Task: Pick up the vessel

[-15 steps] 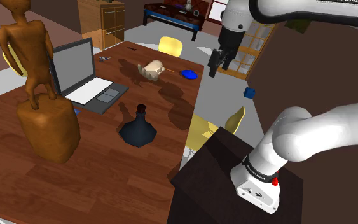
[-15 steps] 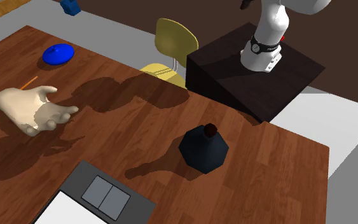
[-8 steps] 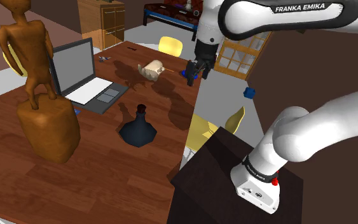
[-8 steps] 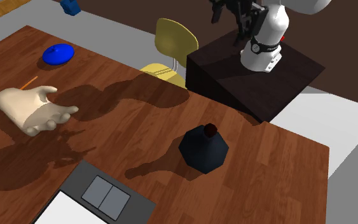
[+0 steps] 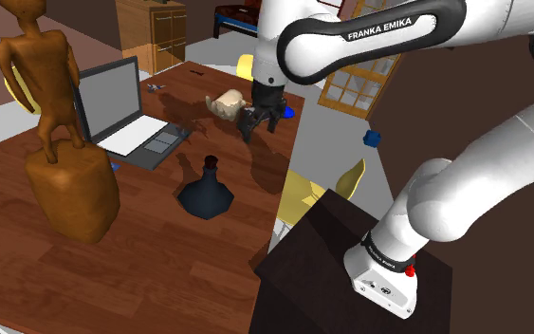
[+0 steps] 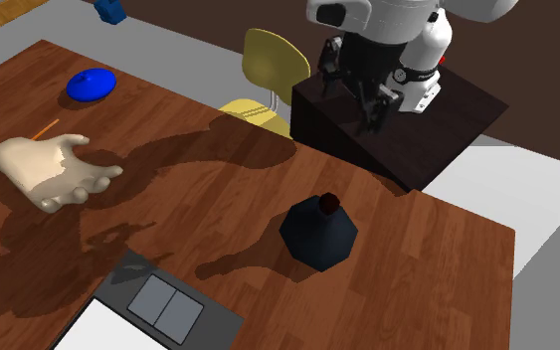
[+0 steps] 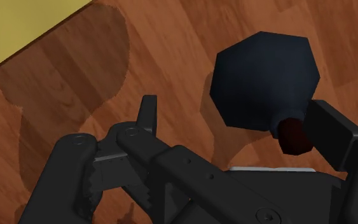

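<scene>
The vessel (image 5: 206,193) is a dark navy flask with a wide faceted base and a narrow neck. It stands upright on the wooden table (image 5: 160,256), near the edge by the stand. In the second exterior view the vessel (image 6: 319,234) shows a dark red mouth. My gripper (image 5: 258,125) hangs open above the table, higher than the vessel and off to the shoulder view's upper right of it. In the wrist view the vessel (image 7: 266,79) lies ahead of my gripper (image 7: 238,124), its red mouth close to one finger (image 7: 331,127); nothing is held.
A laptop (image 5: 127,119) and a tall brown figure on a block (image 5: 61,142) stand at the shoulder view's left. A beige hand sculpture (image 6: 49,169) and a blue disc (image 6: 91,84) lie further along the table. A yellow chair (image 6: 268,75) is tucked beside the dark stand (image 6: 397,129).
The arm has swung to the shoulder view's left and down, from beyond the table's edge to over the table, nearer the vessel. The fingers stay apart. The vessel has not moved.
</scene>
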`<control>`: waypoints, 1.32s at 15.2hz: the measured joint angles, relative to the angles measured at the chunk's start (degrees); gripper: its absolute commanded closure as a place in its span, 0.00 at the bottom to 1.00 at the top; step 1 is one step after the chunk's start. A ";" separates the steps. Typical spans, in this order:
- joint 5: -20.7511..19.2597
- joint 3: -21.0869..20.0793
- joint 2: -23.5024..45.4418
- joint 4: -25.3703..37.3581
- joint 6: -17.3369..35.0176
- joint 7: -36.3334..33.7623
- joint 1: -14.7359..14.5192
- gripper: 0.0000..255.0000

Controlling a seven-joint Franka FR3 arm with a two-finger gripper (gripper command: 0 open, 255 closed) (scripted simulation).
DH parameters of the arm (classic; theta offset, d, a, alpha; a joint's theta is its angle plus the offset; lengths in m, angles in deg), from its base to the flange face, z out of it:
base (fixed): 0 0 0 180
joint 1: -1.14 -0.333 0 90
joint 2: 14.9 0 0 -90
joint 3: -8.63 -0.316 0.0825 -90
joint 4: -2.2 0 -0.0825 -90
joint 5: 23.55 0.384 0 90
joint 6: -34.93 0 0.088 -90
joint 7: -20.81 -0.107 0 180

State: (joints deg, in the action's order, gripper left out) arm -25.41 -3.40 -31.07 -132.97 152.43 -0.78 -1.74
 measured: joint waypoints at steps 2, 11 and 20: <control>-0.25 -0.88 4.28 2.10 2.15 -1.64 -0.16 0.00; -3.42 -3.42 23.20 12.44 10.51 -9.29 -1.91 0.00; -5.25 -3.10 28.15 12.18 15.53 -11.03 -2.40 1.00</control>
State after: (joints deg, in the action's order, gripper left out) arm -30.66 -6.50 -2.93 -120.79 167.96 -11.81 -4.14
